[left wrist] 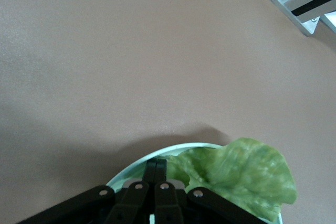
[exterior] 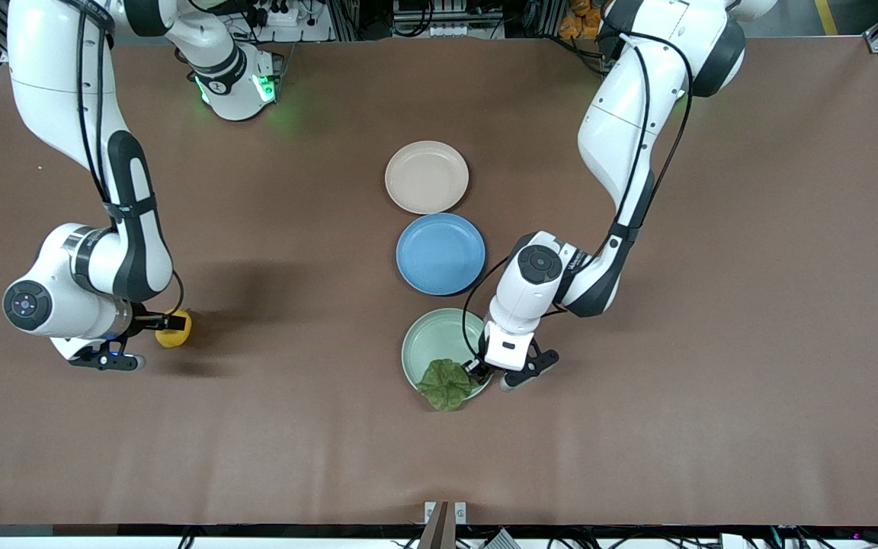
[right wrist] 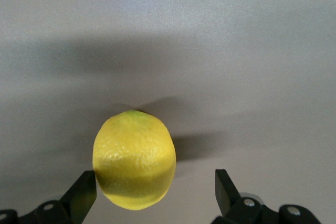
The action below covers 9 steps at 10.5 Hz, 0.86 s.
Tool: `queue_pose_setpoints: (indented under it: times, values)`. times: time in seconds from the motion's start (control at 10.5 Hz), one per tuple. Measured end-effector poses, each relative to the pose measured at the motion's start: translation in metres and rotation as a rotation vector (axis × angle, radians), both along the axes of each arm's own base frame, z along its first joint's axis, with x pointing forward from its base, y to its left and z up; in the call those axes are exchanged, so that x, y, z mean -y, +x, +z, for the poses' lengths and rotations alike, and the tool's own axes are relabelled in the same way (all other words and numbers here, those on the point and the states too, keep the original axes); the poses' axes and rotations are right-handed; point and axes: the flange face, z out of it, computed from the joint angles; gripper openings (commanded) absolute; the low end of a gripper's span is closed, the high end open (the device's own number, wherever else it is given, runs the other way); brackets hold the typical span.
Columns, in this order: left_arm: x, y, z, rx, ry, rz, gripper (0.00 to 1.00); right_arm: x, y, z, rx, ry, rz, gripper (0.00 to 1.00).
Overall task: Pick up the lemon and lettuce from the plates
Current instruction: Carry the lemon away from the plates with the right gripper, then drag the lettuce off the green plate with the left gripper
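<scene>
The lettuce [exterior: 445,385] lies on the pale mint green plate [exterior: 427,343] and hangs over the rim nearest the front camera. My left gripper [exterior: 479,371] is low over that plate, shut on the leaf's edge. In the left wrist view its fingertips [left wrist: 157,165] are pressed together against the lettuce [left wrist: 247,174] inside the plate's rim [left wrist: 134,166]. The lemon [exterior: 174,332] sits on the bare table toward the right arm's end. My right gripper [exterior: 166,325] is open around it. In the right wrist view the lemon [right wrist: 134,158] touches one finger [right wrist: 84,192] and stands apart from the other.
A beige-pink plate [exterior: 427,177] with nothing on it lies nearest the robots' bases. A blue plate [exterior: 440,253] lies between it and the mint one, also bare. All three form a row down the table's middle.
</scene>
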Motion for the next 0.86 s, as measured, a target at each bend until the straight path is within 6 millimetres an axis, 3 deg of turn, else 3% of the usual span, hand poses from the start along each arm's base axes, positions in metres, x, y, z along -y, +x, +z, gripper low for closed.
queue_pose_setpoints:
  times: [0.29,0.86]
  values:
    - [-0.001,0.001,0.003,-0.015,0.010,0.002,0.00,0.004,0.000,0.001,0.002,0.002,-0.001,1.00]
    - [-0.020,0.011,0.031,-0.069,0.059,-0.001,0.00,0.007,0.001,0.002,0.003,0.007,0.023,1.00]
